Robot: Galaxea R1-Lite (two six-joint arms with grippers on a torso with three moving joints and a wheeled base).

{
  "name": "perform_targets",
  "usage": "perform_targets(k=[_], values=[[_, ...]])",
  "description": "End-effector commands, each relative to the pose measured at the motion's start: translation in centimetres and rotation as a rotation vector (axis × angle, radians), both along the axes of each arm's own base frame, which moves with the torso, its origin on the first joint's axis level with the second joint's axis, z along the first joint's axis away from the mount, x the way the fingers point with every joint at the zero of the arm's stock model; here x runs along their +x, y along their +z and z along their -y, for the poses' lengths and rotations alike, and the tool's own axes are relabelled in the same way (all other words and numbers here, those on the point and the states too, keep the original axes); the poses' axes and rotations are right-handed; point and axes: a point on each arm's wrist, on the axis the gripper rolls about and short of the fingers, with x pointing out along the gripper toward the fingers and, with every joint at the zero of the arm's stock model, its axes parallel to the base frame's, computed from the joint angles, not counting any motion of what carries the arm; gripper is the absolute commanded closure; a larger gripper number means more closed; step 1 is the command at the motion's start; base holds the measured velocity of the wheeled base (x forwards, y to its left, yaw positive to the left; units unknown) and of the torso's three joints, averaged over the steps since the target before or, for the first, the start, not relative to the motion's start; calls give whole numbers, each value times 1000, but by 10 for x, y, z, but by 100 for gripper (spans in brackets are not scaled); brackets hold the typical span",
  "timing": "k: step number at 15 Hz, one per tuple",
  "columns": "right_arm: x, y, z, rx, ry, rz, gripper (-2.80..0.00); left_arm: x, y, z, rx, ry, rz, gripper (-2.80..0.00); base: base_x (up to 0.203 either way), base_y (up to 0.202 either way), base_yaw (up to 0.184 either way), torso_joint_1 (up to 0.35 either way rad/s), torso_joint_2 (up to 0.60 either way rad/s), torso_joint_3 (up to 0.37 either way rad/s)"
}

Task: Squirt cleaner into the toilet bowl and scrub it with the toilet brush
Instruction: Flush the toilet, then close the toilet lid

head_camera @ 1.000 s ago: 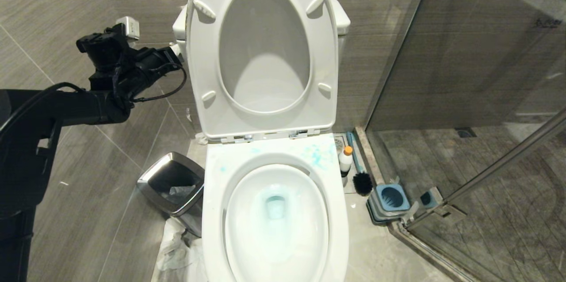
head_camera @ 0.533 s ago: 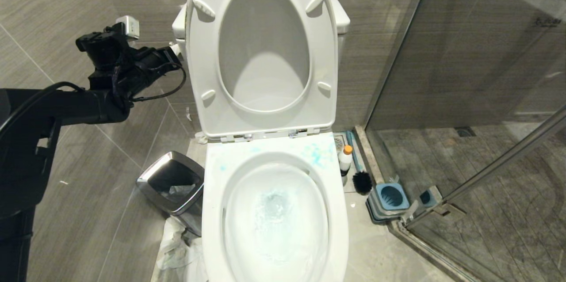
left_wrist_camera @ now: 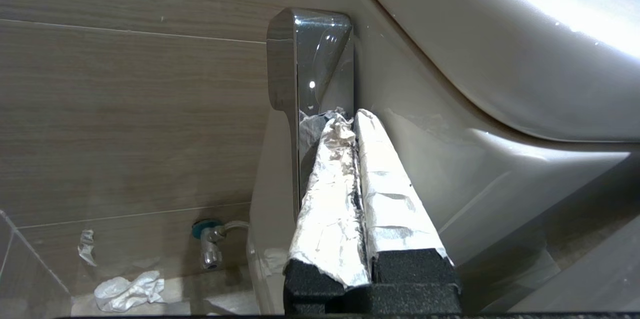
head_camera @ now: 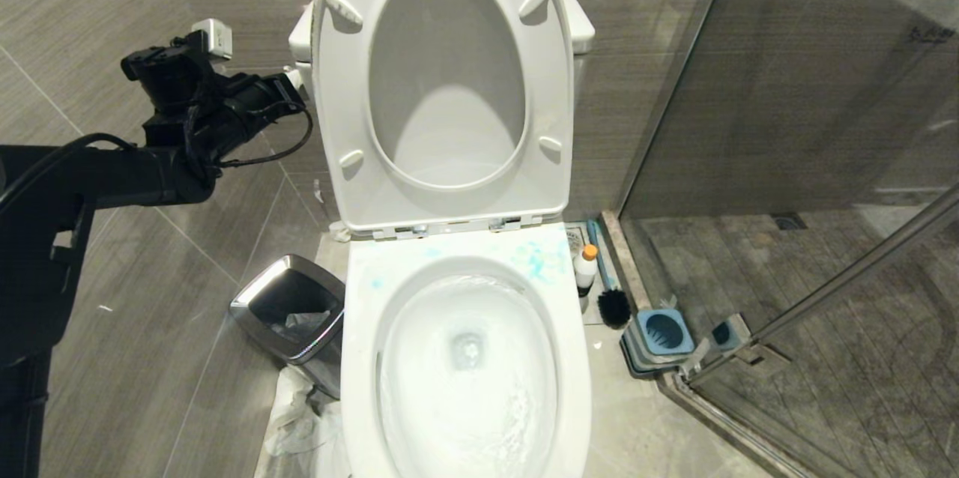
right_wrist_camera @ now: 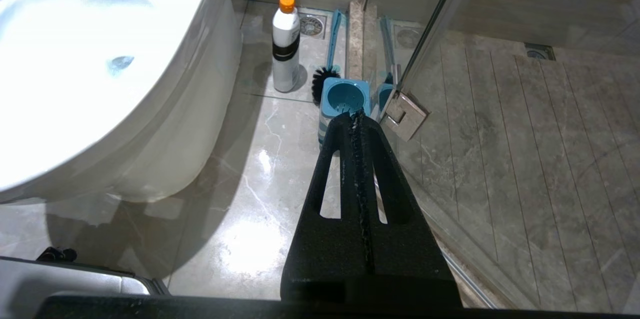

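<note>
The toilet bowl (head_camera: pixel 464 358) occupies the centre of the head view, seat and lid raised against the tank, water swirling inside it, and blue-teal smears on the rim just behind the opening. All positions below are given relative to this bowl.

The waste bin (head_camera: pixel 288 313) stands on the floor at the bowl's left side, just beside it. The left gripper (left_wrist_camera: pixel 350 116) is raised at the left of the tank, its foil-wrapped fingers (left_wrist_camera: pixel 385 194) pressed together with nothing between them, their tips at the chrome flush lever (left_wrist_camera: pixel 312 59); whether they touch it cannot be told.

The brush holder (head_camera: pixel 663 336) sits on the floor to the bowl's right, near the glass shower door. The toilet brush (head_camera: pixel 614 306) lies on the floor between bowl and holder, bristle head next to the holder. The cleaner (head_camera: pixel 586 272) stands upright just beside the bowl's right flank, orange cap on.

The right gripper (right_wrist_camera: pixel 357 124) hangs above the floor to the bowl's right, fingers fully closed and empty
</note>
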Motion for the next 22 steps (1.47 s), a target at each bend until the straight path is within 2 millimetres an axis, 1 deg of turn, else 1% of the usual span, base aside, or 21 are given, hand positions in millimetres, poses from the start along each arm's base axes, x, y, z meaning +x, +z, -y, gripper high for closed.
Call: perform_targets(k=[1,4,6,9,11,13,14,15,18,20,22], values=[[0,0,0,-1,1,-2,0,-7,14,1,-4,-5,36,0,0,0,0,0,0,0],[0,0,0,0,2,-2,0,-20,35,1,-5,-6,78,0,0,0,0,0,0,0],[0,0,0,-1,1,-2,0,-34,57,1,-7,-6,124,0,0,0,0,0,0,0],[0,0,0,-1,1,-1,0,-71,106,-2,-13,-5,231,0,0,0,0,0,0,0],[0,0,0,-1,1,-2,0,-100,137,-6,-14,4,304,0,0,0,0,0,0,0],[0,0,0,-1,1,-1,0,-124,160,-7,-14,7,363,0,0,0,0,0,0,0],[0,0,0,-1,1,-2,0,-134,168,-7,-14,6,385,0,0,0,0,0,0,0],[0,0,0,-1,1,-2,0,-141,175,-7,-13,6,404,0,0,0,0,0,0,0],[0,0,0,-1,1,-2,0,-148,181,-7,-31,-18,416,0,0,0,0,0,0,0],[0,0,0,-1,1,-2,0,-148,180,-7,-25,-81,400,0,0,0,0,0,0,0],[0,0,0,-1,1,-2,0,-143,175,-11,14,-168,376,0,0,0,0,0,0,0]])
